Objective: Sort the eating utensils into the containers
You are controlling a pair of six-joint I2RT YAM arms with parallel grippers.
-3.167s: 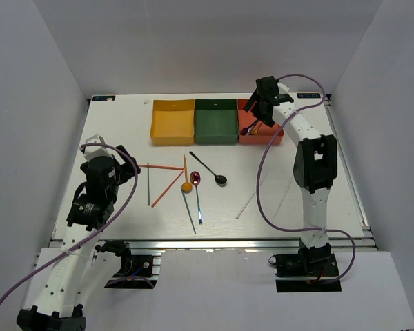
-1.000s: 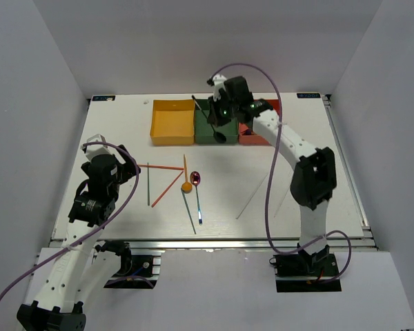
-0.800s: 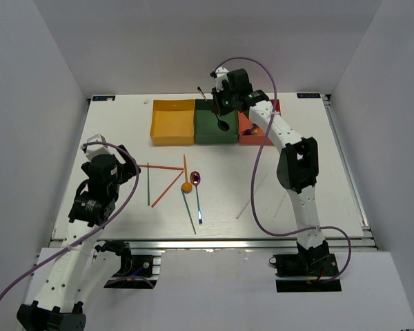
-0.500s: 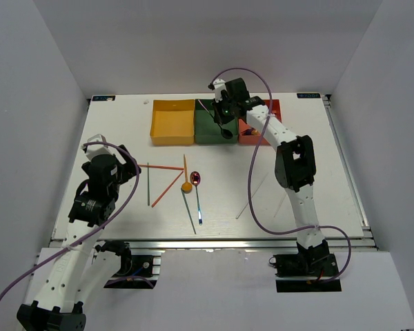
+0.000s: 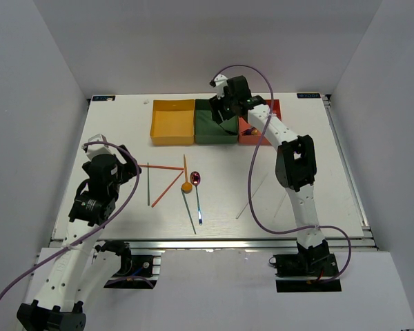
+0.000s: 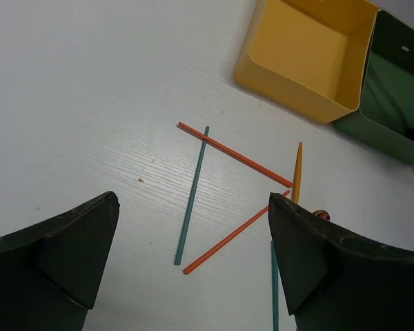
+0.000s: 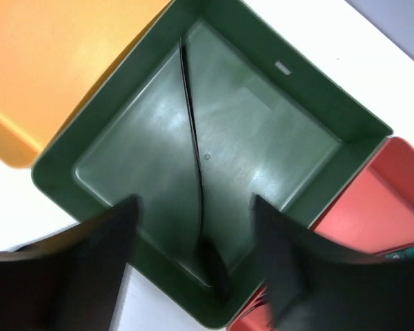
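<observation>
The black spoon (image 7: 193,138) that lay on the table among the loose pieces three seconds ago is now inside the dark green tray (image 7: 276,145). It runs from that tray's near corner, where its bowl rests, to the far wall, where its handle tip ends. The right gripper (image 5: 224,110), which was over the red-orange tray (image 7: 379,200) on the green tray's right, now hovers over the green tray with its fingers spread. I judge the spoon let go, since nothing is pinched between them. The yellow-orange tray (image 5: 172,123) touches the green tray's left side. Nearer the arms than the green tray lie two orange-red chopsticks (image 6: 234,155), two grey-green chopsticks (image 6: 192,196), an orange spoon (image 5: 186,185) and a purple spoon (image 5: 195,178). The left gripper (image 6: 193,238) hangs above these, wide apart and empty, likely poised for a chopstick.
</observation>
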